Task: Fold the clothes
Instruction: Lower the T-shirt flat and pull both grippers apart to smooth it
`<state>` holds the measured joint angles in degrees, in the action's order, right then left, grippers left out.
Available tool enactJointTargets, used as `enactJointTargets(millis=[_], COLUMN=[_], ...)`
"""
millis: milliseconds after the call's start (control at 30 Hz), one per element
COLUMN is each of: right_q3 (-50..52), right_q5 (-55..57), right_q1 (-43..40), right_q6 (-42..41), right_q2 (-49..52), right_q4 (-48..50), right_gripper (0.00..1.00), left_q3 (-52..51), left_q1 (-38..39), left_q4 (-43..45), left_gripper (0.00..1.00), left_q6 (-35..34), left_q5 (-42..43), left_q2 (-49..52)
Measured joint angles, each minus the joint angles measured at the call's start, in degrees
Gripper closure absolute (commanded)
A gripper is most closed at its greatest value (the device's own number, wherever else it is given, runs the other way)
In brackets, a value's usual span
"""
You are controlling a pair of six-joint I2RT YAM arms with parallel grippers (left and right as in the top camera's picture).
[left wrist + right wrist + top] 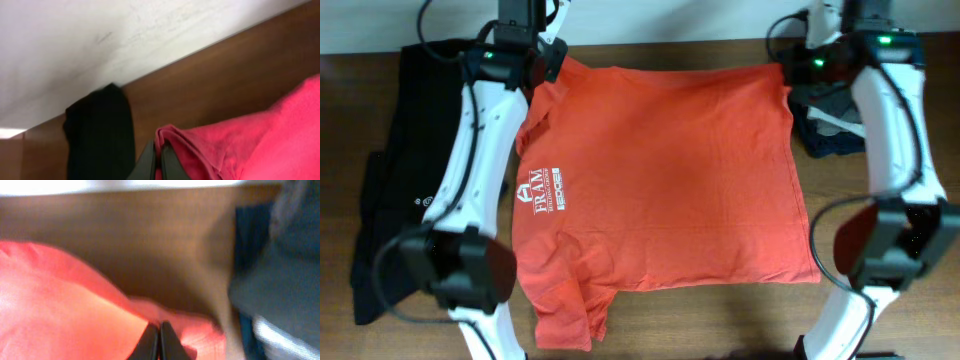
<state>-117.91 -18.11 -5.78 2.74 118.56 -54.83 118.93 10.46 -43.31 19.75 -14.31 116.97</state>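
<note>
Left arm: white links and black joints, closest to the overhead lens, reaching from 7 o'clock to 11 o'clock across the table.
Right arm: same build, reaching from 5 o'clock to 1 o'clock.
T-shirt: red-orange, held up by its top corners between the grippers, with 1 sleeve trailing toward 7 o'clock.
Lettering: white print near the shirt's 9 o'clock edge.
Left gripper: at the shirt's 11 o'clock corner, fingers pressed together with a bunched fold of red cloth pinched between them.
Right gripper: at the shirt's 1 o'clock corner, fingers closed tight on the cloth edge; this wrist view is blurred.
Black garment: lies at 9 o'clock of the shirt, partly beneath the left arm.
Folded stack: dark and grey, at 2 o'clock, just beside the shirt's edge.
</note>
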Motion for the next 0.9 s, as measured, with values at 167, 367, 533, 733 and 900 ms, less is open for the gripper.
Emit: enactJointTargets(millis=[167, 367, 533, 733, 900], right_q3=[0.1, 0.1, 0.1, 0.1, 0.1], right_q5=[0.2, 0.2, 1.4, 3.7, 4.2], right_q1=[0.6, 0.6, 0.6, 0.6, 0.6], right_q6=[-2.0, -2.8, -3.0, -2.9, -3.0], right_q2=[6.1, 8.2, 8.2, 8.2, 8.2], right_q4=[10.4, 18.3, 21.3, 18.6, 11.7], right_gripper=[0.96, 0.96, 0.96, 0.96, 0.96], left_q3=[-0.1, -0.1, -0.2, -0.2, -0.1], left_q1=[-2.3, -3.8, -3.8, -3.8, -3.7], left_q4=[12.9, 27.9, 35.8, 35.4, 25.6], left_gripper=[1.0, 0.99, 0.99, 0.99, 1.0], left_q6=[0.0, 0.0, 0.0, 0.0, 0.0], left_q5=[0.8, 1.2, 1.5, 1.5, 1.0], left_q2=[7.4, 13.2, 16.1, 16.6, 16.7])
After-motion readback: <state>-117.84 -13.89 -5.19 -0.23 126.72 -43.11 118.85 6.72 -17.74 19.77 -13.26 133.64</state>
